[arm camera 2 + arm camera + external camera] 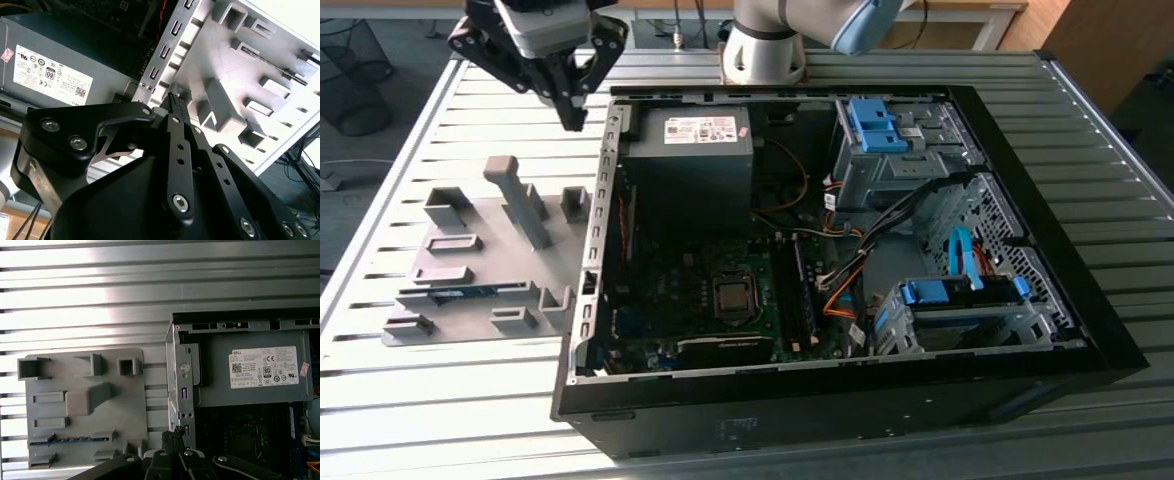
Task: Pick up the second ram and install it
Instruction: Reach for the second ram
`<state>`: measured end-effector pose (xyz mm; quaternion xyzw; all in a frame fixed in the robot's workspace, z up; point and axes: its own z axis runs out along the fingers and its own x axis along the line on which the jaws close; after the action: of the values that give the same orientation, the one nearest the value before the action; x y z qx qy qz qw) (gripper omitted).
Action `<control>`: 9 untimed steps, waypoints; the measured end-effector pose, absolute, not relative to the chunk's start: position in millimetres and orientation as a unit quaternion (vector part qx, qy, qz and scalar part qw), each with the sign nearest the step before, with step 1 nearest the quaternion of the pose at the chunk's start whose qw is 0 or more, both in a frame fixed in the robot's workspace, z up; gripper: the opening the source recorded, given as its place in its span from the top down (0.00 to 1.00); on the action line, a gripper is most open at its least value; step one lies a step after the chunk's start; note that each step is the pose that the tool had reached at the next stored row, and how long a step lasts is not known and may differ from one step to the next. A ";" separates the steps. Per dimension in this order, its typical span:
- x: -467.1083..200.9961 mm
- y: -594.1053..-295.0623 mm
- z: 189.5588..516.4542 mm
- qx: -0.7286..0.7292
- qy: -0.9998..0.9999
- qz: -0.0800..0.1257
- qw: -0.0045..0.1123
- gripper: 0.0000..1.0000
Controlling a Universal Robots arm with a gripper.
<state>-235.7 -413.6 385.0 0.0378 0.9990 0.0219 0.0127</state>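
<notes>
The second ram [460,293] is a thin blue-green stick standing on edge in a slot of the grey holder plate [480,215], at the end nearer the table's front. It appears in the first wrist view as a bluish strip [70,439] low on the holder plate [130,405]. My gripper [574,118] hangs well above the table beyond the plate's far end, close to the computer case's corner. Its black fingers [172,102] are pressed together with nothing between them. The fingertips [172,434] sit between plate and case wall in the first wrist view.
The open black computer case [1067,300] fills the exterior view's right, with power supply [687,150], motherboard and long black memory slots [797,290], and blue drive cages [947,300]. A tall grey post [520,200] rises from the holder plate. Slatted metal table [440,400] lies all around.
</notes>
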 end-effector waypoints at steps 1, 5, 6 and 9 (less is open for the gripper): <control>-236.8 -414.2 384.9 0.038 0.999 0.022 0.013 0.89; -245.2 -417.6 384.5 0.038 0.999 0.022 0.012 0.89; -248.0 -418.6 384.3 0.038 0.999 0.022 0.012 0.89; -257.9 -420.6 383.3 0.038 0.999 0.022 0.012 0.89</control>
<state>-257.9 -420.6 383.3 0.0378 0.9990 0.0219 0.0123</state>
